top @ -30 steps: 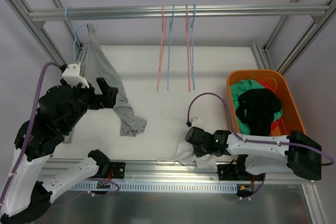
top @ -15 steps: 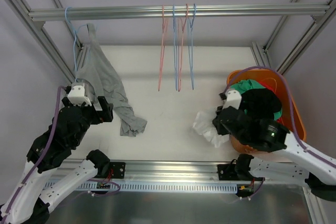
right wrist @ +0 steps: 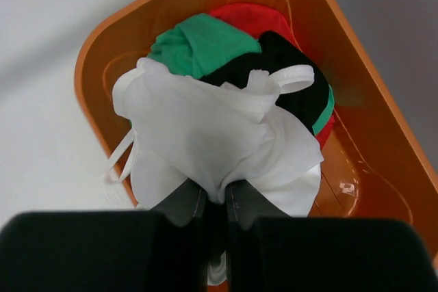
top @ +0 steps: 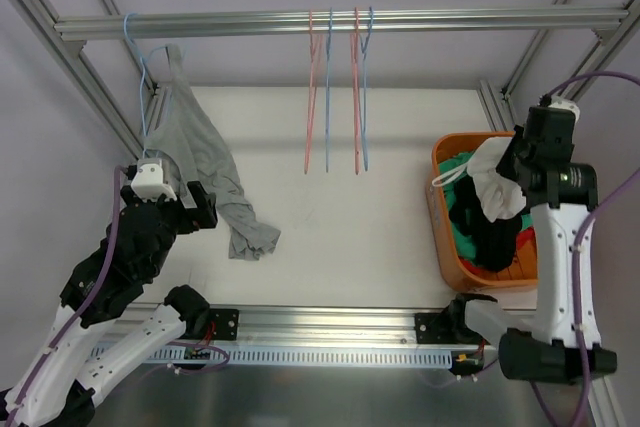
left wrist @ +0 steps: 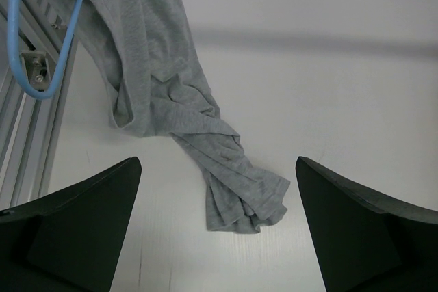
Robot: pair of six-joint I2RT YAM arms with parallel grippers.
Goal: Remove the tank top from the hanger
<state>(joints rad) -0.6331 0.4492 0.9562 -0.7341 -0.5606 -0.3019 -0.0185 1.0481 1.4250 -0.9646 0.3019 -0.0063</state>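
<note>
A grey tank top (top: 198, 142) hangs from a light blue hanger (top: 140, 72) on the rail at the far left, its lower end bunched on the table. In the left wrist view the tank top (left wrist: 157, 80) and the hanger (left wrist: 41, 66) lie ahead. My left gripper (top: 196, 205) (left wrist: 217, 163) is open and empty, above the cloth's lower end. My right gripper (top: 512, 169) (right wrist: 217, 196) is shut on a white garment (top: 490, 187) (right wrist: 205, 128), held over the orange basket (top: 445, 247) (right wrist: 92, 66).
Several empty pink and blue hangers (top: 335, 97) hang at the middle of the metal rail (top: 450, 19). The basket holds green (right wrist: 205, 46), black and red clothes. Aluminium frame posts stand at both sides of the table.
My right arm has swung from the table's front centre to the right and lifted the white garment over the basket. My left arm has come down a little beside the grey tank top, still open.
</note>
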